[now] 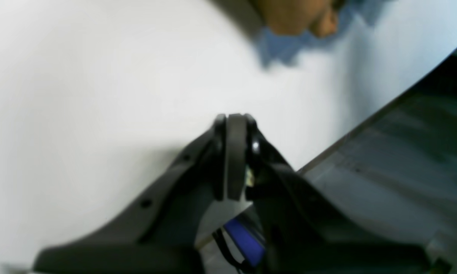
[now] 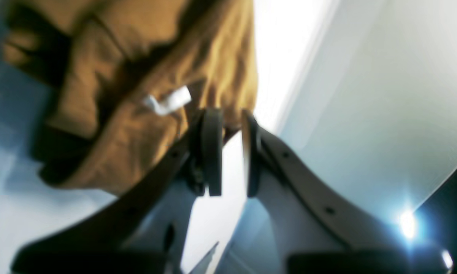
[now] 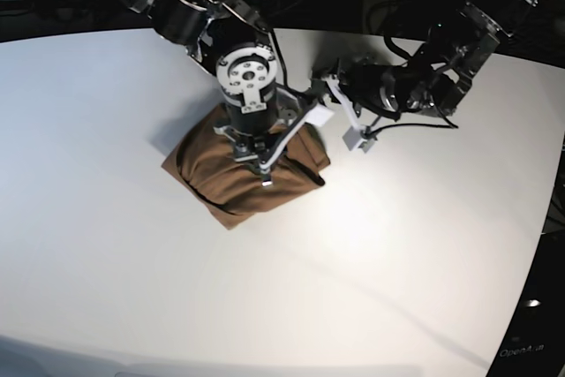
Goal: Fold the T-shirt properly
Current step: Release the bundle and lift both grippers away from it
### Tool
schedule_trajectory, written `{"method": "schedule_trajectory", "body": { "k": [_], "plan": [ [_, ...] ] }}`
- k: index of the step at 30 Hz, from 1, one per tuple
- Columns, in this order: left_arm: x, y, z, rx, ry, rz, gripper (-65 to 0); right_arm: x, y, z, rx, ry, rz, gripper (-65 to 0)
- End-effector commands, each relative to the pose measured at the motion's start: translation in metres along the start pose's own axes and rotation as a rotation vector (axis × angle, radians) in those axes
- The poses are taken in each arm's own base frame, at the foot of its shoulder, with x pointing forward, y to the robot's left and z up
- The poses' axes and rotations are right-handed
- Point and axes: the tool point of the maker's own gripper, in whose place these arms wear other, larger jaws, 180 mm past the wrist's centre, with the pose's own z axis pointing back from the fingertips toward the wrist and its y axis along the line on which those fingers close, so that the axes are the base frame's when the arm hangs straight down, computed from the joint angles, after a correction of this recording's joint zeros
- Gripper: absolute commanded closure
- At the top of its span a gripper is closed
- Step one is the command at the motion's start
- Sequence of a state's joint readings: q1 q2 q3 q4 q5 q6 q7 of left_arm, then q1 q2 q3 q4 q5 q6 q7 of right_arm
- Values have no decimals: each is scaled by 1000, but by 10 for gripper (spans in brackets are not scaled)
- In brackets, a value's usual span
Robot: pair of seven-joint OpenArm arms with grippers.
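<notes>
The shirt (image 3: 243, 172) lies bunched in a compact bundle near the table's (image 3: 106, 245) far edge, long axis slanting. The right hand (image 3: 265, 174) hangs directly over it, jaws slightly parted well above the cloth. The left hand (image 3: 353, 140), closed and empty, sits just beside the bundle. No containers in view.

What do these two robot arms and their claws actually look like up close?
Both arms are black and grey metal with black cables. The right arm ends in a round silver wrist plate. Each gripper, left gripper and right gripper, has two flat dark fingers on dark holed brackets.
</notes>
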State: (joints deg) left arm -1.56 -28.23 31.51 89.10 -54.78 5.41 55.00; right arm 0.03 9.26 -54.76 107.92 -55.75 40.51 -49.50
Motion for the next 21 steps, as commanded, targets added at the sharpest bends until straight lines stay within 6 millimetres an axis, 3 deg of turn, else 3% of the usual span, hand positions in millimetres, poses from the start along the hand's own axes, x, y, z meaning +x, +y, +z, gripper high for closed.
{"method": "schedule_trajectory", "body": {
  "k": [1, 6, 10, 13, 17, 21],
  "plan": [
    [6, 12, 7, 42, -24, 1, -18, -7, -14, 1, -46, 17, 0, -90],
    [-6, 25, 11, 64, -13, 27, -18, -31, -27, -6, -88, 64, 52, -3],
    [-9, 26, 11, 66, -6, 27, -18, -58, -41, -12, -124, 123, 81, -1],
    [-15, 27, 11, 67, 5, 31, -18, -90, -55, -16, -140, 188, 14, -1],
    [-16, 24, 9, 60, 6, 35, -18, -116, -69, -22, -158, 195, -84, -1],
    [-6, 11, 4, 35, -9, 17, -18, -143, -80, -26, -169, 196, -264, -1]
  ]
}}
